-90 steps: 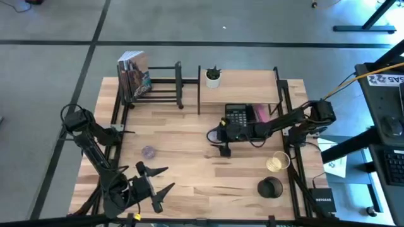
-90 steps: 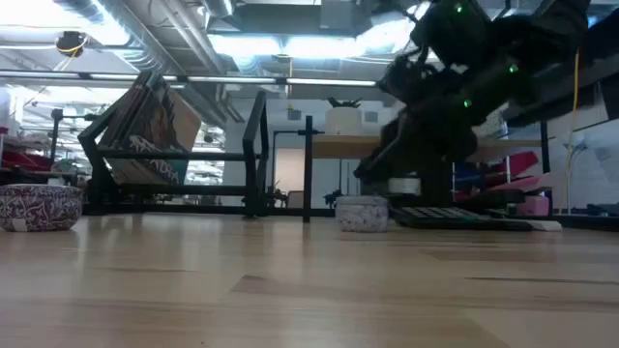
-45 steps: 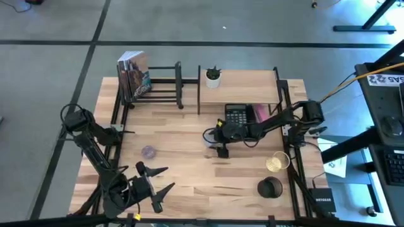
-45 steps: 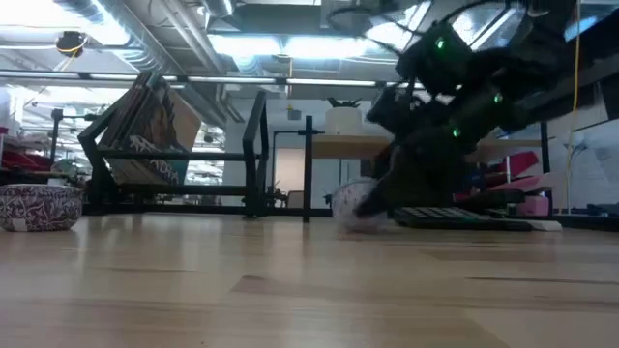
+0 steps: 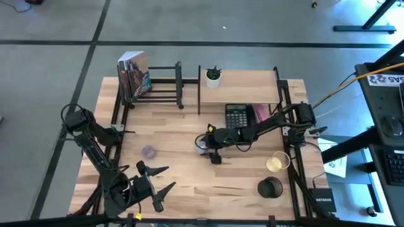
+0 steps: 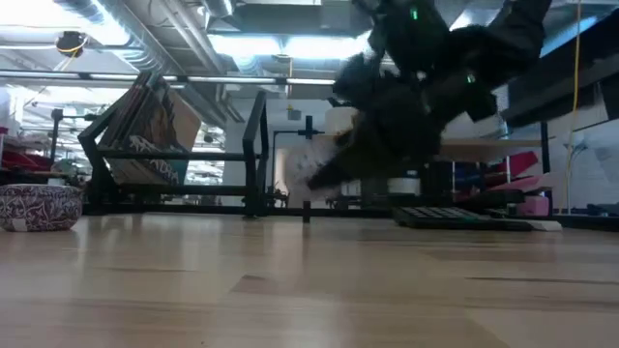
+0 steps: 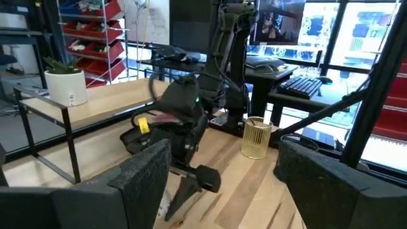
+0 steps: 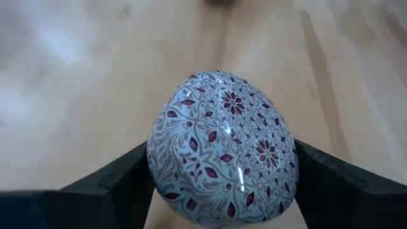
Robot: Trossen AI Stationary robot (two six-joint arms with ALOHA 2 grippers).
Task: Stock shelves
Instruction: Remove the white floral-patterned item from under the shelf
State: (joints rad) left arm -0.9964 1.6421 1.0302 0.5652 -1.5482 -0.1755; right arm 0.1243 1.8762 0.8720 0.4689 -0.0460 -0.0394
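The left hand (image 5: pixel 154 186) waits with its fingers spread and empty at the near left corner of the desk (image 5: pixel 177 170). One small patterned bowl (image 5: pixel 148 152) sits on the boards just beyond it. At the far left stands the low black metal-bar rack (image 5: pixel 161 85), with a few books (image 5: pixel 134 74) leaning in its left end. Next to it to the right is the two-level wooden shelf (image 5: pixel 246 82), carrying one white potted plant (image 5: pixel 213 77) on its top board, while one black calculator (image 5: pixel 236 115) and a pink item (image 5: pixel 261 113) lie at its front edge. The right hand (image 5: pixel 206 144) reaches out over the middle of the desk in front of that shelf, clamped on a second patterned bowl (image 8: pixel 222 152), white with dark red flowers, held off the surface between both fingers. Toward the near right lie one gold wire cup (image 5: pixel 275 162) and one dark round object (image 5: pixel 270 187).
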